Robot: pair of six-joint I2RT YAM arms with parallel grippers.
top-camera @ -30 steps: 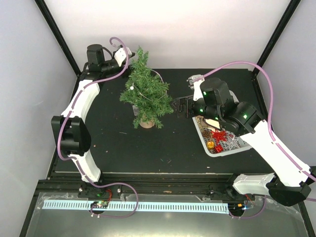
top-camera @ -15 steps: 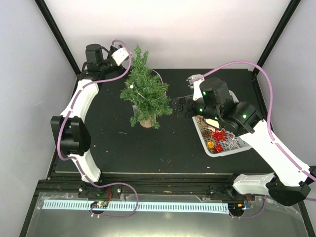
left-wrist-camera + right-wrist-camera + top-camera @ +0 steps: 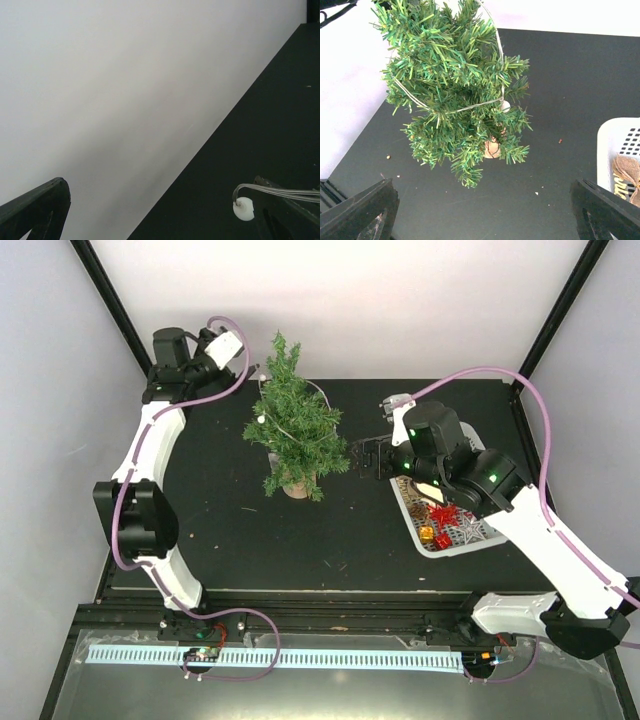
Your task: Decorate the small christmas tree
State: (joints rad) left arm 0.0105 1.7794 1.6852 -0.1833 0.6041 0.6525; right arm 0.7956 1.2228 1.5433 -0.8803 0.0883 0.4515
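Evidently holding nothing: left gripper [image 3: 160, 220] spread wide by the back wall, white bulb [image 3: 244, 208] beside one finger; right gripper [image 3: 480, 215] spread empty, facing the small christmas tree [image 3: 295, 435], upright back-centre on the table [image 3: 220, 530], probably awaiting basket [image 3: 425, 540] ornaments [image 3: 445, 515].

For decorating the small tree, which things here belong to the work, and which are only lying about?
For the job:
- small christmas tree
- clear cord wound around it
- white basket
- ornaments in the basket

Lying about:
- crumbs on the black table
- white slotted strip at the near edge
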